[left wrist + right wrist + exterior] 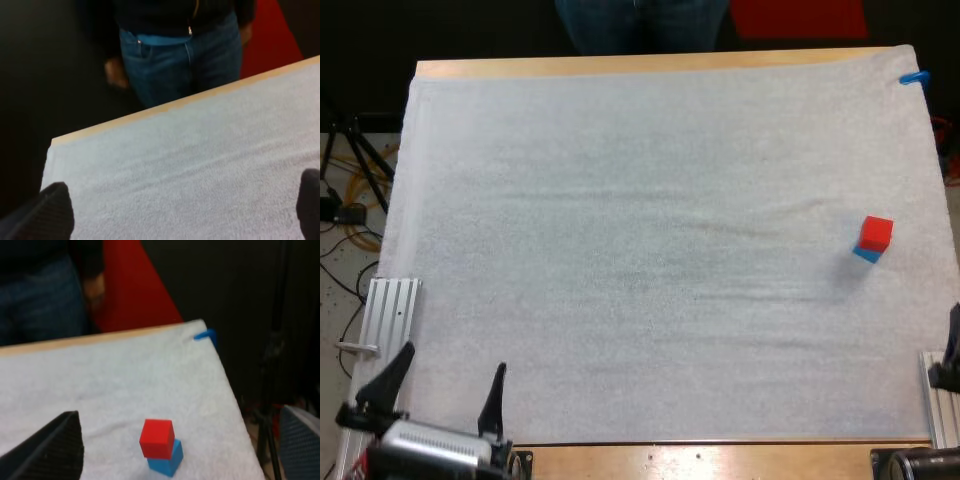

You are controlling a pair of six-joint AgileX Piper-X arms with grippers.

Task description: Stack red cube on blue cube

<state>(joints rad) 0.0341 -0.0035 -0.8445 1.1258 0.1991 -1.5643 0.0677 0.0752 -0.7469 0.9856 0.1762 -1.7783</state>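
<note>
One wooden worktop (620, 66) carries a white mat (650, 260) over nearly all its surface; a person (640, 20) stands at its far edge. Near the right edge, the red cube (876, 232) sits atop the blue cube (866, 255). Both the left jaws and right jaws stand spread, holding nothing.

A white towelling mat (640, 250) spreads ahead of my left gripper (455, 357), over a light wooden table (620, 66) whose bare edge shows along the mat's far side. A person in blue jeans and a dark top (180, 65) stands just beyond that edge, well ahead of me. A ribbed silver metal plate (392, 310) lies just outside my left gripper; a second ribbed plate (940, 400) lies beside my right gripper (181, 412).
</note>
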